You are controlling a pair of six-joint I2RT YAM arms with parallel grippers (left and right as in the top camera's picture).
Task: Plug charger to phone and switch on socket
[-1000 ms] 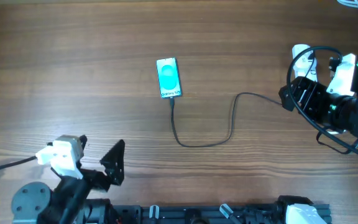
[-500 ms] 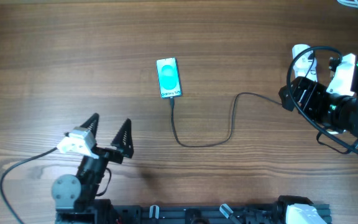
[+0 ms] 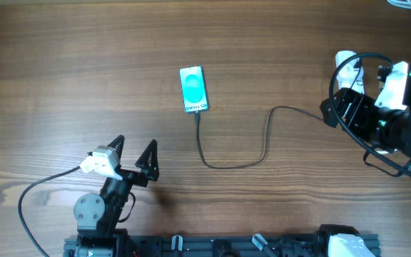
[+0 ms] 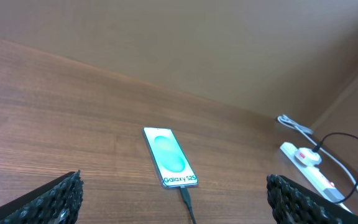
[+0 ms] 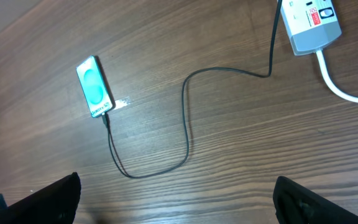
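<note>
Since the charger (image 5: 186, 124) looks plugged into the phone (image 5: 94, 87), the open, empty right tool (image 5: 176, 190) should softly press the switch (image 5: 315, 14) on the socket (image 5: 308, 28)

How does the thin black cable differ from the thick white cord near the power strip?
The thin black charger cable is dark and slim; the thick white cord is pale and clearly fatter. The black cable snakes in loose bends across the wooden table to the turquoise-screened phone; the white cord leaves the white power strip at its grey end and curves out of view. Both lie flat on the table.
</note>
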